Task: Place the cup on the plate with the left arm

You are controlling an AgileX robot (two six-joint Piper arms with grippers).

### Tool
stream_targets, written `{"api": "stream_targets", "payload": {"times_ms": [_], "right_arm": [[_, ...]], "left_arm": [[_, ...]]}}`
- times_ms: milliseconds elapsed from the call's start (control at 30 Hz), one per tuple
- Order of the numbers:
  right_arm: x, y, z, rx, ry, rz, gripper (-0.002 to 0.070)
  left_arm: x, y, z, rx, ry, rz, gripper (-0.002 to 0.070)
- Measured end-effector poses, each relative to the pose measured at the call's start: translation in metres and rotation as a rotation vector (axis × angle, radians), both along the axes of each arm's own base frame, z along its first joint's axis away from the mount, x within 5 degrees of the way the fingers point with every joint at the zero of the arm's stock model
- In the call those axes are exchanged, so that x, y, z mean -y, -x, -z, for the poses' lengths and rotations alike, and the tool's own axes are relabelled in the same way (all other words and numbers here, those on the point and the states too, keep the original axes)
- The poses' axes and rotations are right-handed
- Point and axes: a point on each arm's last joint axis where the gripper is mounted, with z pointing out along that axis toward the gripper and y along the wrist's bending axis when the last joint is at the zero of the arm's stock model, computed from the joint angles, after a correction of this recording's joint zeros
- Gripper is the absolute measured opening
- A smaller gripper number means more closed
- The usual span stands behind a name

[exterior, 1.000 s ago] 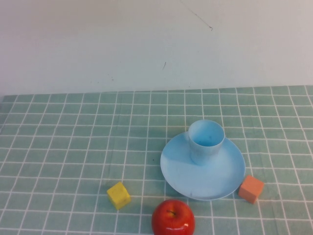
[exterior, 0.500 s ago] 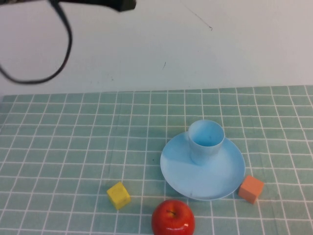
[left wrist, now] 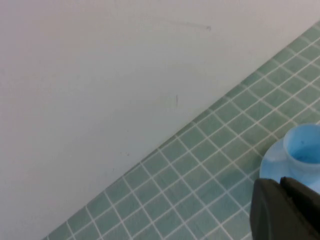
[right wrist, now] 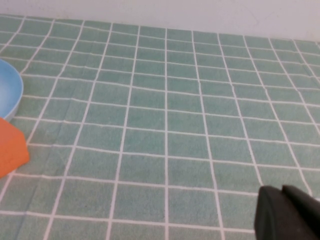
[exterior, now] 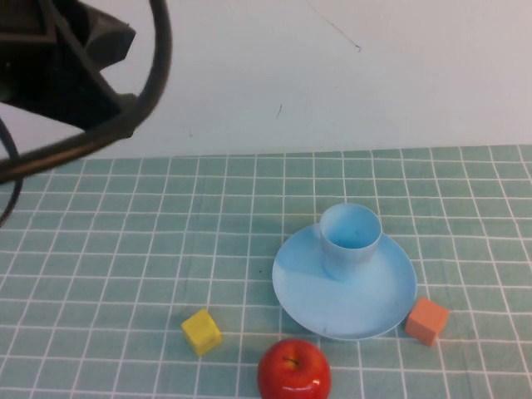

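The pale-blue cup [exterior: 351,241] stands upright on the far part of the light-blue plate [exterior: 366,303], right of the table's middle. My left arm [exterior: 66,75] with its looping black cable is high at the upper left, far from the cup. In the left wrist view my left gripper [left wrist: 281,183] is shut and empty, with the cup [left wrist: 304,150] and the plate's rim [left wrist: 271,162] beyond it. My right gripper [right wrist: 283,193] is shut and empty over bare cloth, out of the high view. The plate's edge [right wrist: 7,92] shows in the right wrist view.
A red apple [exterior: 293,371] lies at the front, just before the plate. A yellow cube [exterior: 202,331] lies to the plate's front left. An orange cube [exterior: 426,320] touches the plate's right rim and also shows in the right wrist view [right wrist: 10,150]. A white wall backs the table.
My left arm has come into the high view at the upper left and now reaches lower and looks larger. The cup, plate, cubes and apple have not moved.
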Motion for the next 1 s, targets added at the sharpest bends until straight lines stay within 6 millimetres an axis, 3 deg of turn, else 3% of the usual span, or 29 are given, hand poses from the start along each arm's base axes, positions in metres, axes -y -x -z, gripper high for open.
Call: {"api": "stream_targets", "payload": {"times_ms": [333,500,600,733,867,1000], "right_arm": [[0.000,0.000,0.000,0.000,0.000,0.000,-0.0002],[0.000,0.000,0.000,0.000,0.000,0.000,-0.0002],[0.000,0.000,0.000,0.000,0.000,0.000,-0.0002],[0.000,0.000,0.000,0.000,0.000,0.000,-0.0002],[0.000,0.000,0.000,0.000,0.000,0.000,-0.0002],[0.000,0.000,0.000,0.000,0.000,0.000,-0.0002]], "left_arm": [[-0.008,0.004,0.013,-0.064,-0.098,-0.029,0.0002],[-0.035,0.037,0.022,-0.041,0.052,-0.028,0.0002],[-0.056,0.058,0.031,0.085,0.203,-0.049,0.0002],[-0.085,0.092,0.056,0.324,0.414,-0.116,0.0002],[-0.104,0.125,0.104,0.452,0.542,-0.229,0.0002],[-0.112,0.144,0.152,0.453,0.537,-0.352,0.0002]]}}
